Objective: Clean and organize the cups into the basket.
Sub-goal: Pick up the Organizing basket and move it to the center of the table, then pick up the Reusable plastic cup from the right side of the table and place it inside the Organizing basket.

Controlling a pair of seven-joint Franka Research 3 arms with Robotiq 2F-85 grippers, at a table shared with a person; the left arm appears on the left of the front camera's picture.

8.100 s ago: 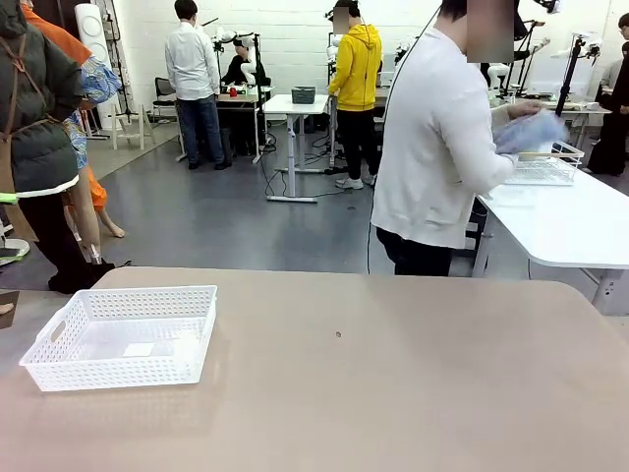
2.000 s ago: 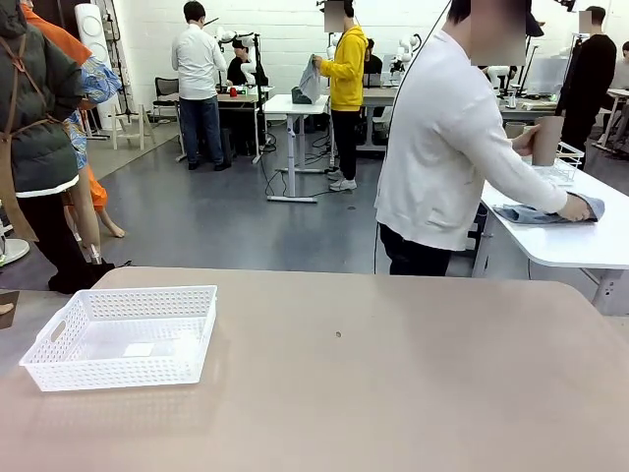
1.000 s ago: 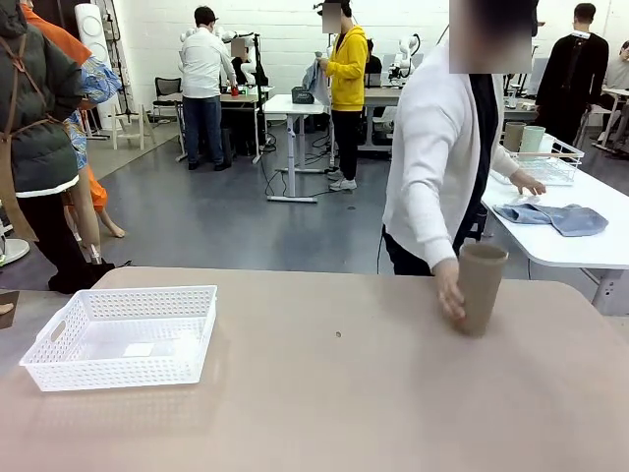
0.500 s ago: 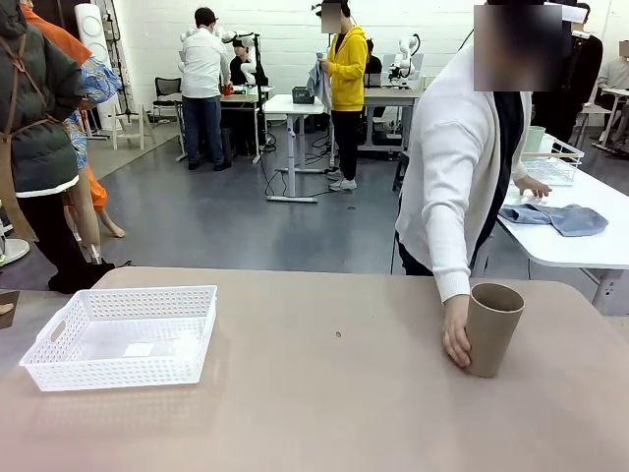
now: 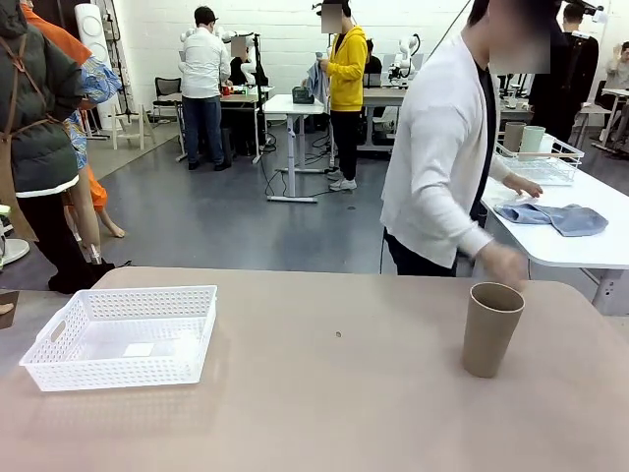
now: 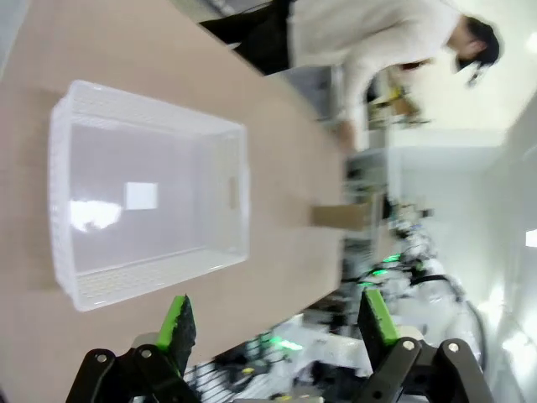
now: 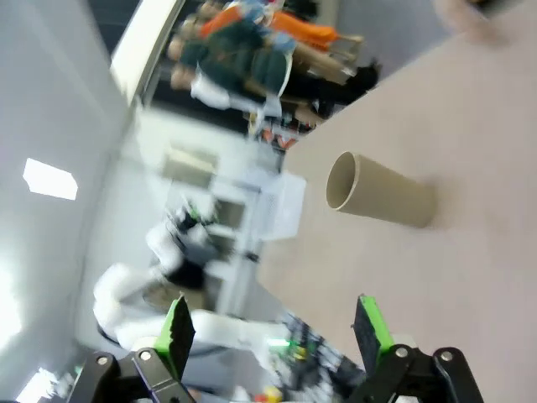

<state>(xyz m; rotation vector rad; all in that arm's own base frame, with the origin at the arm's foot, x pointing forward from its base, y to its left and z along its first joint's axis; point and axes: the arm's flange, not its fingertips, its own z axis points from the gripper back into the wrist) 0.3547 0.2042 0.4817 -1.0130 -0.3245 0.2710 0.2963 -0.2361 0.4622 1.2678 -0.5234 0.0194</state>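
Cup [image 5: 490, 329]: tan, upright, mouth up, at lower right of front frame on table [image 5: 334, 413], well apart from basket [image 5: 118, 372] at lower left. Person's hand [image 5: 503, 264] blurred just above the rim, not touching. In right wrist view, sits near centre of frame [image 7: 382, 200], above and a little right of the gap of right gripper [image 7: 273, 317]; long axis runs across that frame with mouth toward frame left, an effect of wrist roll, so vertical on the table. Fingers of right gripper spread fully, nothing between them, well short of the cup. Same for left gripper [image 6: 275, 315]: spread wide, empty; looks onto basket [image 6: 151, 281] at upper left of its frame, with cup [image 6: 341, 216] small and far off at centre right. Judged: right arm clearly the nearer, cup on its side of the table. Next move probably a side approach, pads either side of the tapered wall, across the long axis, once the hand is out of the way. Basket holds nothing yet.
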